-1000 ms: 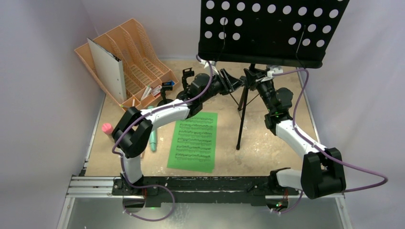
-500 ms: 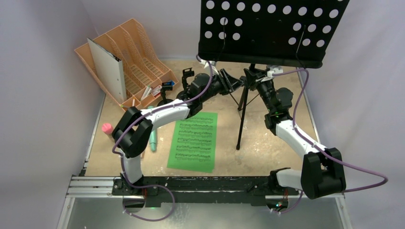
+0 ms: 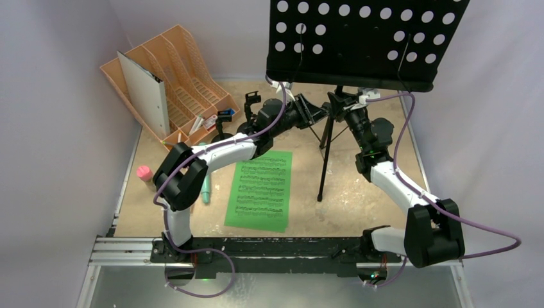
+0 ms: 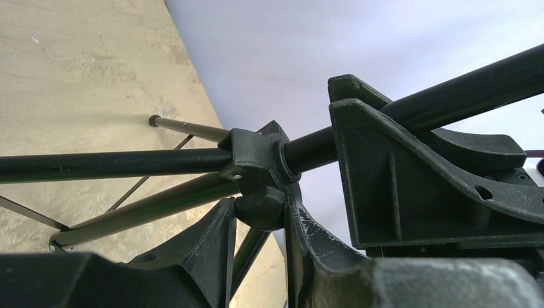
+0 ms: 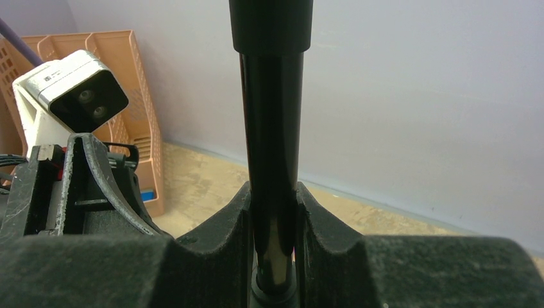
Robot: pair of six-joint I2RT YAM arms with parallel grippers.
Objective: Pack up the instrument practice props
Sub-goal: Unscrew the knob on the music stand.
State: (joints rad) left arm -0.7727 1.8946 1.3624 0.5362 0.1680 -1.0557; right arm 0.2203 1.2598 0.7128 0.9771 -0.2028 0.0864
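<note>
The black tripod stands at the back, its perforated music desk (image 3: 365,38) high above the table and one leg (image 3: 326,160) reaching down to it. My left gripper (image 4: 260,217) is shut on the round knob (image 4: 255,204) of the tripod's leg collar (image 4: 253,157). My right gripper (image 5: 272,212) is shut on the upright tripod pole (image 5: 271,115) just above that collar. Both grippers meet under the desk (image 3: 327,108). A green sheet-music page (image 3: 262,189) lies flat in the middle. A teal microphone (image 3: 205,189) and a pink microphone (image 3: 144,172) lie at the left. Two short clip poles (image 3: 251,102) (image 3: 223,119) stand beside the rack.
An orange slotted file rack (image 3: 186,70) with a grey binder (image 3: 144,93) fills the back left corner. White walls close in the table on three sides. The tripod's thin legs (image 4: 160,208) spread over the sandy tabletop (image 3: 359,192).
My left gripper's fingers have closed in onto the collar knob, and the left arm has shifted slightly. The right arm and the tripod have stayed put.
</note>
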